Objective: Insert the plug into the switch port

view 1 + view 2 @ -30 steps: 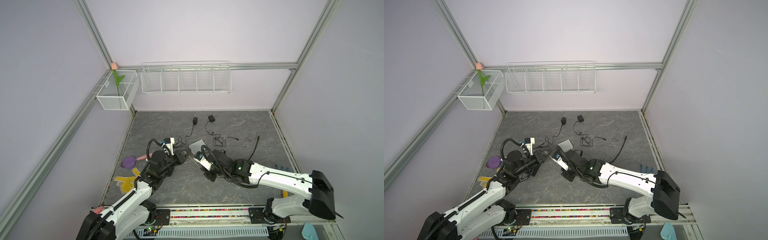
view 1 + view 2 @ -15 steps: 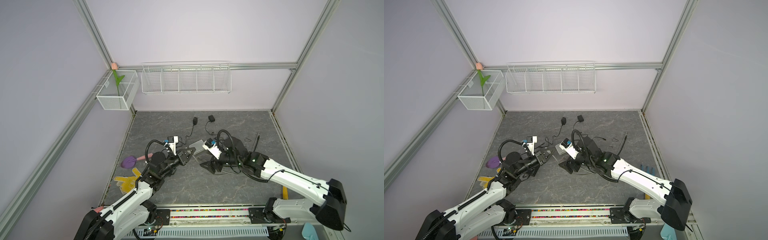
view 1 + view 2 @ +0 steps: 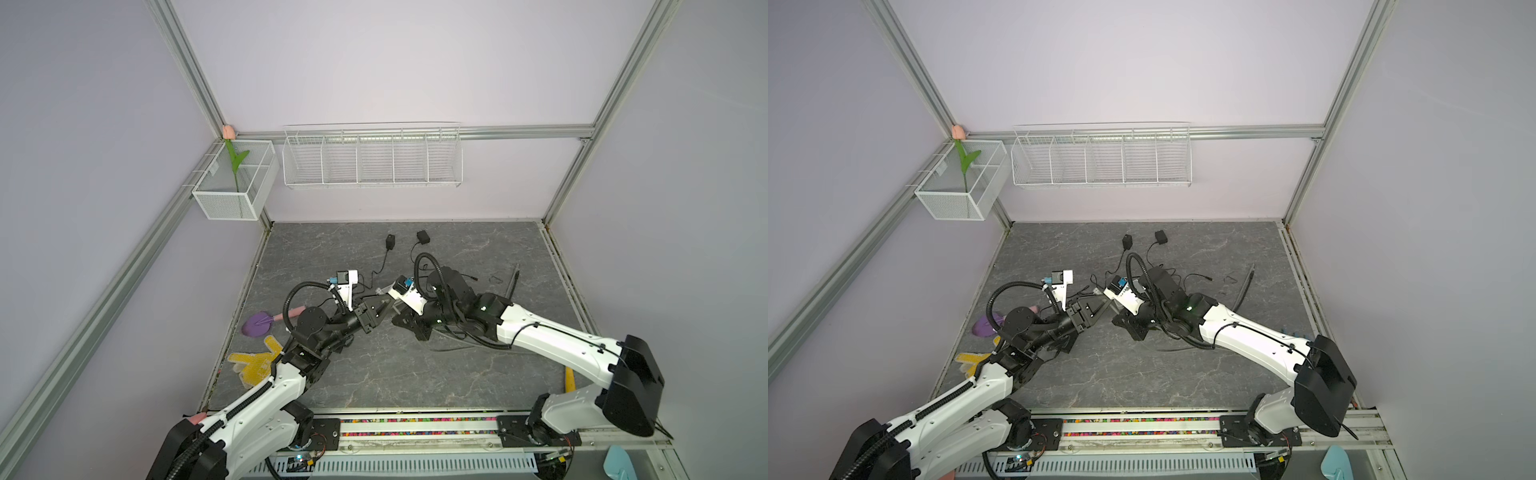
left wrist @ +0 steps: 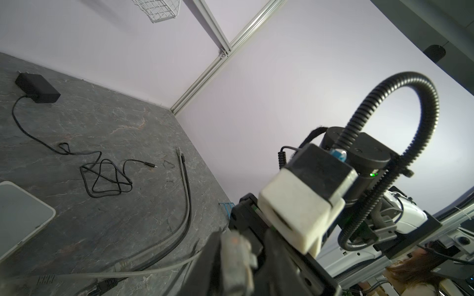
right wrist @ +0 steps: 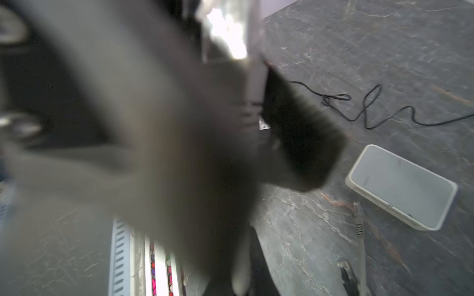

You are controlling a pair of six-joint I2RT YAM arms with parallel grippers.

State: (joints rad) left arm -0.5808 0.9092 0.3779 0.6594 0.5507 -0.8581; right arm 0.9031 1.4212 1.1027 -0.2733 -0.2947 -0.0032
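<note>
Left gripper (image 3: 384, 306) stands with its jaws parted in both top views, raised off the table (image 3: 415, 374). Refer to the left wrist view: the grey plug (image 4: 237, 252) sits between the fingers (image 4: 211, 258) with a dark gap on one side of it, so read this gripper as released; you cannot tell whether either finger presses on the plug. Right gripper (image 3: 411, 328) hangs just beside the left one, angled down toward the table, and it is clenched; you cannot tell what, if anything, it grips, because the right wrist view is mostly smeared. Locate the switch (image 5: 400, 187) in that view: a flat white box with a grey top, lying on the table, with a second grey plug (image 5: 357, 212) on the surface just beside it. The plug at the left gripper is clear of the switch. The white mesh box (image 3: 232, 203) on the left wall holds one artificial tulip (image 3: 243, 157), its green stem (image 3: 236, 174) upright and its pink bud (image 3: 227, 132) above the rim. The long wire basket (image 3: 372, 156) on the rear wall is split by wire partitions into compartments. Behind the grippers, a black adapter (image 3: 390, 240) and a second adapter (image 3: 423, 237) lie on the table; a purple swatter (image 3: 257, 325) and a yellow hand-shaped swatter (image 3: 257, 363) lie near the left wall.
</note>
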